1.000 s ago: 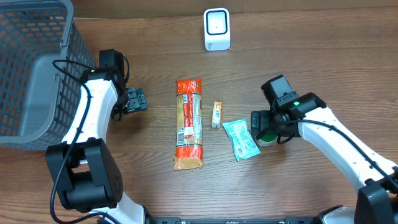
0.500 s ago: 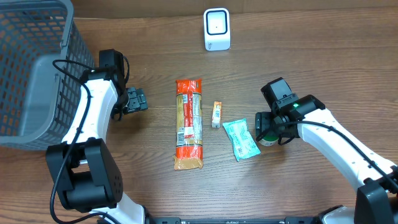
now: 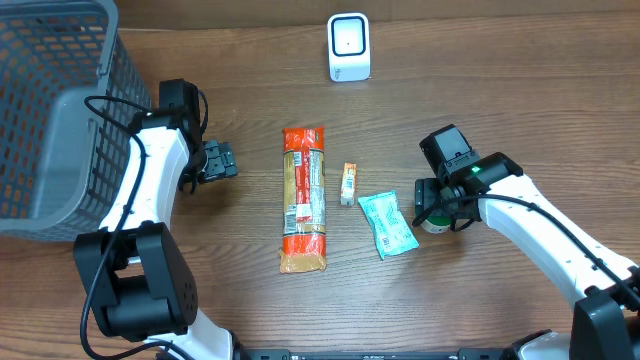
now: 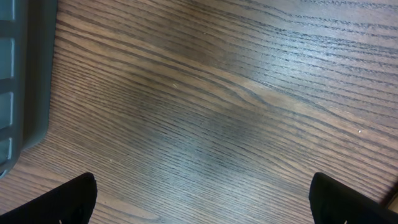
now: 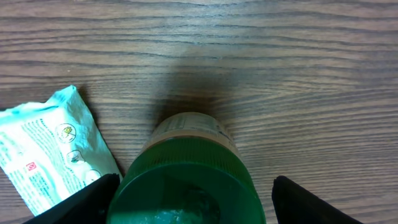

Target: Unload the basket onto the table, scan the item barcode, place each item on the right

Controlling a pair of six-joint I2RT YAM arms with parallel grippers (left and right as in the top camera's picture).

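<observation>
A jar with a green lid (image 3: 432, 223) stands on the wooden table at the right, and it fills the bottom of the right wrist view (image 5: 186, 190). My right gripper (image 3: 434, 210) has its black fingers on either side of that lid (image 5: 196, 199) and is still open around it. The white barcode scanner (image 3: 349, 46) stands at the table's far edge, well away from the jar. My left gripper (image 3: 222, 160) hovers wide open over bare wood (image 4: 202, 199), with nothing between its fingertips (image 4: 74, 202).
A mint-green packet (image 3: 387, 224) lies just left of the jar (image 5: 50, 149). Further left lie a small orange stick (image 3: 348, 183) and a long orange package (image 3: 304, 198). A grey mesh basket (image 3: 50, 110) fills the left side; its rim (image 4: 18, 74) shows beside the left gripper.
The right gripper's fingers have closed in a little around the jar and the arm has shifted slightly right. The left arm has not moved.
</observation>
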